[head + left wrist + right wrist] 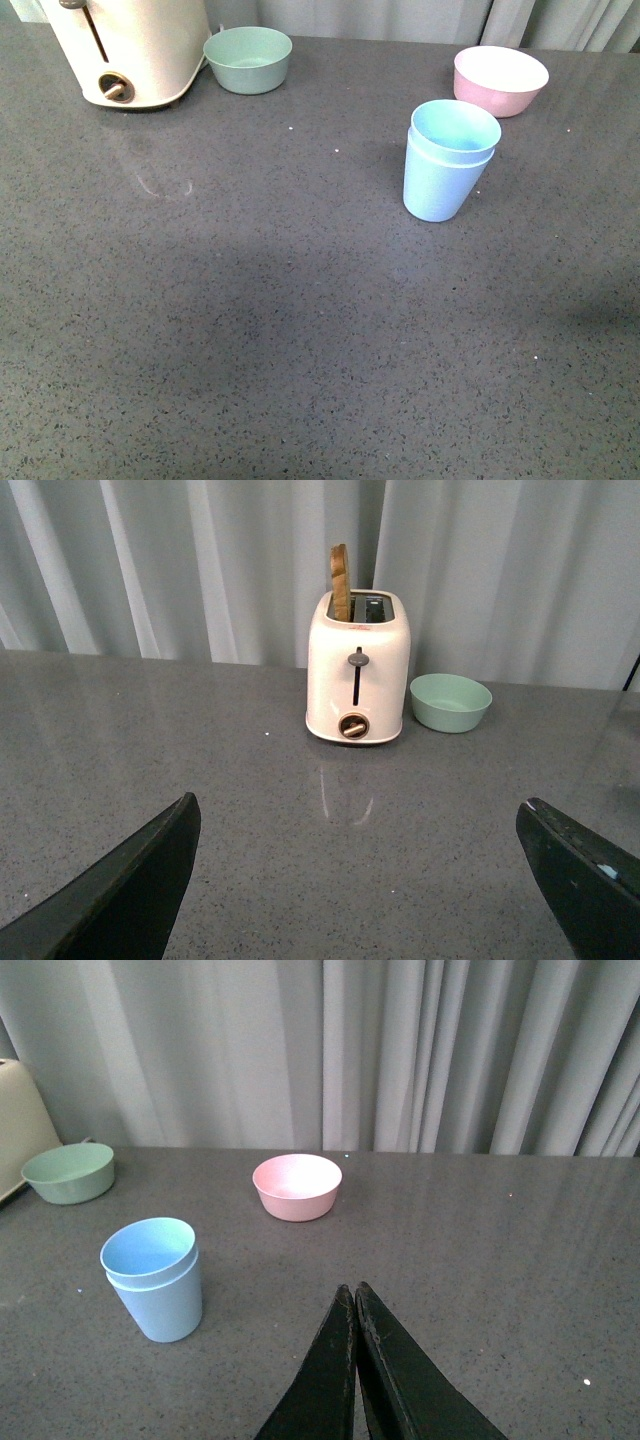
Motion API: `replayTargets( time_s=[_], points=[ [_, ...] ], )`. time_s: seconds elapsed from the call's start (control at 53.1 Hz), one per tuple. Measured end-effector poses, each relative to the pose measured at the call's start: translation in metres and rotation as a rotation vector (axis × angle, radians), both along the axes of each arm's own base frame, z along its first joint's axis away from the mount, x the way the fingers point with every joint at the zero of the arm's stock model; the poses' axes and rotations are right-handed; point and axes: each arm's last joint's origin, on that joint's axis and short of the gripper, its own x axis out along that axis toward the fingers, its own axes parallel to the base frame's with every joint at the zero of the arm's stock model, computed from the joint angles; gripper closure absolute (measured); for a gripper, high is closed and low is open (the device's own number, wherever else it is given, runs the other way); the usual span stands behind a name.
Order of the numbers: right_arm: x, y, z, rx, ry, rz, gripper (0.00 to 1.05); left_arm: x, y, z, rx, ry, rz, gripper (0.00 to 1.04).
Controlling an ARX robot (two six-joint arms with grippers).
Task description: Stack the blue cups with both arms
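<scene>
Showing only in the wrist views, the left pincer (355,880) is spread wide facing the toaster (358,670), the right pincer (355,1310) pressed together, empty. Bare worktop (250,350) fills the near side. The cups (447,160), pale blue, sit nested upright at 2 o'clock, near the pink bowl (500,80).

Cups (447,160) nested, right of centre on counter (250,330). Bowl (500,80) just behind them, far right. Toaster (125,50) far left, second bowl (247,59) at its right.
</scene>
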Motion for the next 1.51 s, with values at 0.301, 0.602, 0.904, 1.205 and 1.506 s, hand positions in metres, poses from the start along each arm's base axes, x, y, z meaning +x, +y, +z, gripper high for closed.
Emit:
replayTargets(
  time_s=[0.301,0.602,0.904,1.205,1.506],
  points=[
    [-0.007,0.000,-0.001,0.000,0.005,0.000,1.03,0.000,0.000,0.000,0.000,0.000,0.000,0.09],
    [-0.016,0.000,-0.003,0.000,0.005,0.000,1.03,0.000,0.000,0.000,0.000,0.000,0.000,0.09],
    [-0.016,0.000,-0.003,0.000,0.005,0.000,0.58,0.000,0.000,0.000,0.000,0.000,0.000,0.09],
    [-0.016,0.000,-0.003,0.001,0.005,0.000,0.09,0.000,0.000,0.000,0.000,0.000,0.000,0.09],
    [-0.016,0.000,-0.003,0.001,0.005,0.000,0.09,0.000,0.000,0.000,0.000,0.000,0.000,0.09]
  ],
)
